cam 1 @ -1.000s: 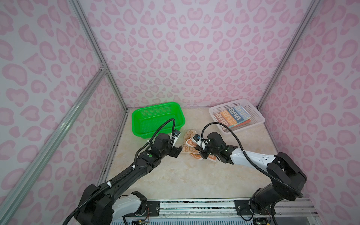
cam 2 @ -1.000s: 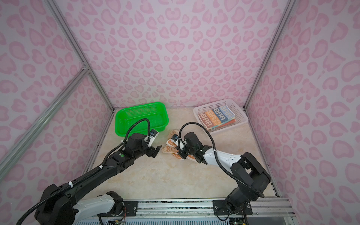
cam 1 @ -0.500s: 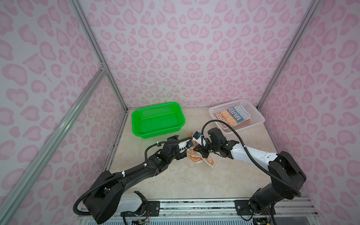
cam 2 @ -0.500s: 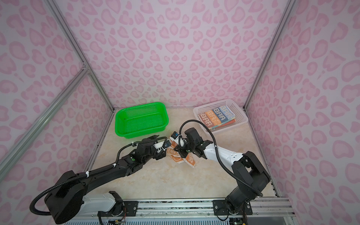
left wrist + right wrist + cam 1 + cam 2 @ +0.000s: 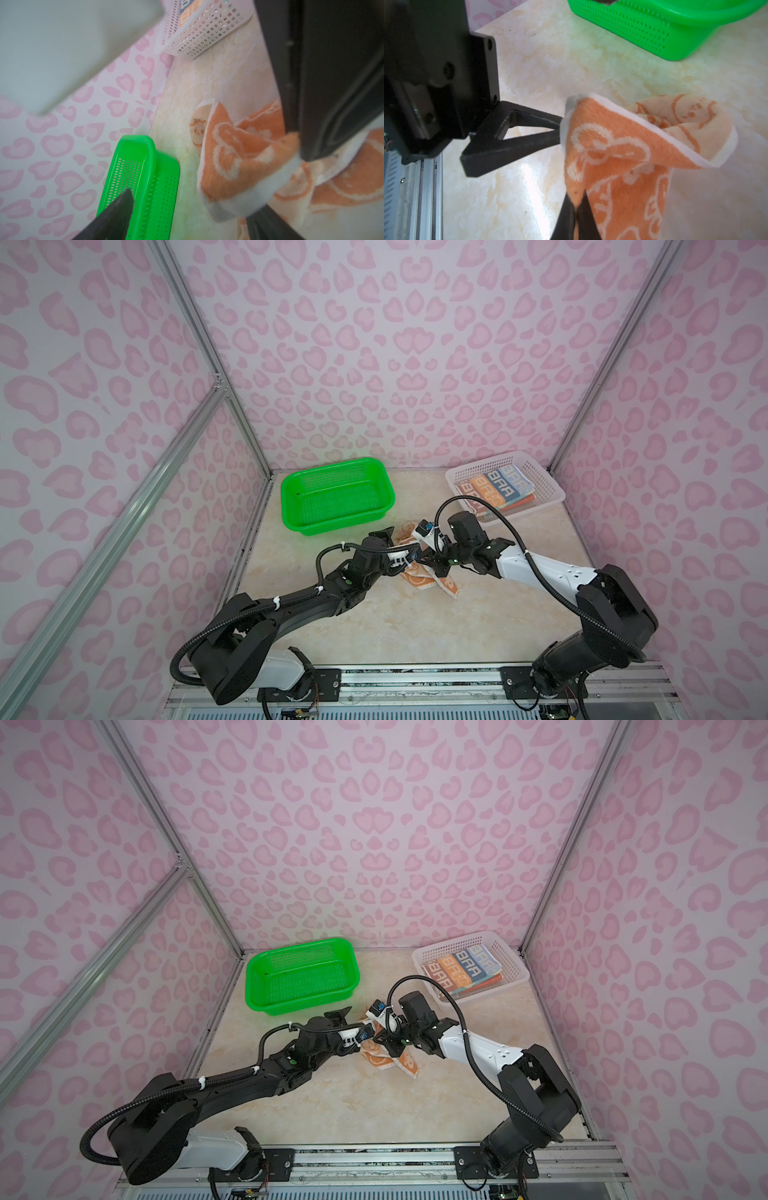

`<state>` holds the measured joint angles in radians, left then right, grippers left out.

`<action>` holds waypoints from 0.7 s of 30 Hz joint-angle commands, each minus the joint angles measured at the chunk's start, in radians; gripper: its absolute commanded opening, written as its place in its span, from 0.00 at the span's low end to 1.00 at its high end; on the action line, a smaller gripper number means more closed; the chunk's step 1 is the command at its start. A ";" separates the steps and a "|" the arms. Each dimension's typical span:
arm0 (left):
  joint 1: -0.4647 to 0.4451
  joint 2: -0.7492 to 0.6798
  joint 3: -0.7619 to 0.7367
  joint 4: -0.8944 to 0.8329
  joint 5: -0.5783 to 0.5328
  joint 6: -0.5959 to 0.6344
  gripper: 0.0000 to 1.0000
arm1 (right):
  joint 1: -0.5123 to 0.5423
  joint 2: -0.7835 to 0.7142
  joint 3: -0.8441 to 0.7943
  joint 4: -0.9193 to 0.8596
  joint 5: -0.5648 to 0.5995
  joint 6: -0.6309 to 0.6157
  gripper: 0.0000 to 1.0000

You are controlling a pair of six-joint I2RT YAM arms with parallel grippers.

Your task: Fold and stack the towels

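The towel sits crumpled mid-table between the two arms, just in front of the green basket. It's terry, with a fuzzy looped pile. One side is orange with white cartoon faces and a white hem round the edge. The flip side is the reverse, pale cream with orange faces. One part is lifted and curls over into a loose roll, and you can see both sides of it in the right wrist view. The rest lies bunched on the table.

The right gripper is clamped tight on it, with two thin black tips pinched together on a fold of the orange side. The left gripper has its jaws spread wide and isn't holding anything. In the left wrist view, the lifted fold with the white hem hangs between them. In the right wrist view, one of its flat black triangular fingers touches the hem.

There's also a striped towel with brown, orange and blue bands and white block letters. It's folded flat in the white basket at the back right corner.

Both baskets are hard plastic, rectangular with rounded corners, and their walls and floors are full of small holes. The green one is glossy. The tabletop is a shiny cream marble-look surface with some glare on it.
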<state>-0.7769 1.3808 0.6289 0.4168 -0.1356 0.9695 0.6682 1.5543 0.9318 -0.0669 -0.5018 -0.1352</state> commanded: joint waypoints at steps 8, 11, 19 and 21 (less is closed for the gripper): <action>-0.051 0.084 -0.001 0.097 0.002 0.029 0.65 | -0.016 0.001 0.010 -0.002 -0.047 -0.012 0.04; -0.054 0.103 0.005 0.126 -0.008 0.037 0.55 | -0.016 0.004 0.015 -0.011 -0.047 -0.016 0.04; -0.053 0.109 0.037 0.090 -0.007 0.054 0.37 | -0.018 0.018 0.035 -0.045 -0.047 -0.037 0.04; -0.053 0.106 0.038 0.080 -0.012 0.065 0.29 | -0.018 0.021 0.040 -0.052 -0.044 -0.041 0.04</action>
<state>-0.8303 1.4883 0.6529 0.4839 -0.1444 1.0073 0.6487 1.5646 0.9653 -0.0895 -0.5350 -0.1577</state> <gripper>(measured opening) 0.326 0.050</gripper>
